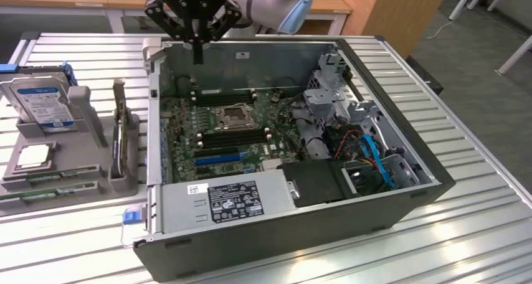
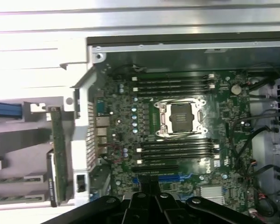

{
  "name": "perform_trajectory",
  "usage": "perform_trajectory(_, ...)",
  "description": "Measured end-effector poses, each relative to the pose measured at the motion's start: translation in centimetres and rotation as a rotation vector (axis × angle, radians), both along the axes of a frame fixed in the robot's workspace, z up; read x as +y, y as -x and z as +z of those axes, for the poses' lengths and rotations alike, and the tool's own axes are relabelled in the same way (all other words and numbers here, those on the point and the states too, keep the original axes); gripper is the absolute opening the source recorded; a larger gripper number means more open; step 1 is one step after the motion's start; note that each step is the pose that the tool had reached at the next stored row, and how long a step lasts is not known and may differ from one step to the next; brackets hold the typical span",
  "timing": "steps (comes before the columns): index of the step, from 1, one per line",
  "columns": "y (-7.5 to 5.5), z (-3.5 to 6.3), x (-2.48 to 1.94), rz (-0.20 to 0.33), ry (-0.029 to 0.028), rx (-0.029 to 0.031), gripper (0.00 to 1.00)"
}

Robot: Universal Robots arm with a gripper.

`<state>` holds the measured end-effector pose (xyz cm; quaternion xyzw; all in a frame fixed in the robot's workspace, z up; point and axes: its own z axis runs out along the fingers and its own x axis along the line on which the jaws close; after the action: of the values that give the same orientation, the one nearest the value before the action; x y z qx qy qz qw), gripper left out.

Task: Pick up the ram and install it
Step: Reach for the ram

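Note:
The ram (image 1: 119, 113) is a thin green stick standing on edge in a grey holder (image 1: 83, 141) at the exterior view's left, beside the open computer case (image 1: 249, 246). In the wrist view the ram (image 2: 58, 154) is at the lower left, outside the case wall. My gripper (image 1: 198, 55) hangs above the far side of the case, over the motherboard, well apart from the ram. Its fingers are shut and point straight down with nothing between them. In the wrist view, the gripper (image 2: 148, 186) sits over the blue slots. Black memory slots (image 1: 223, 98) (image 2: 173, 84) flank the CPU socket (image 1: 232, 116) (image 2: 179, 117).
A hard drive (image 1: 40, 103) with a blue-white label stands in the grey holder, and two green ram sticks stand on edge in it. Inside the case are a power supply (image 1: 226, 200), a drive cage (image 1: 328, 103) and cables (image 1: 370, 153). Everything rests on a slatted metal table (image 1: 465, 234).

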<state>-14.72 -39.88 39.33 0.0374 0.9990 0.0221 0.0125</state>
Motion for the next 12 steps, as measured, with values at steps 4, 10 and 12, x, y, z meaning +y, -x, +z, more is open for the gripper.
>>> perform_trajectory(4,1.8,0.01,0.00,0.000,0.0002,0.0001,0.11)
perform_trajectory(10,4.4,0.00,0.00,0.000,0.0001,0.0000,0.11)
perform_trajectory(12,5.2,0.00,0.00,0.000,0.0001,0.0000,0.11)
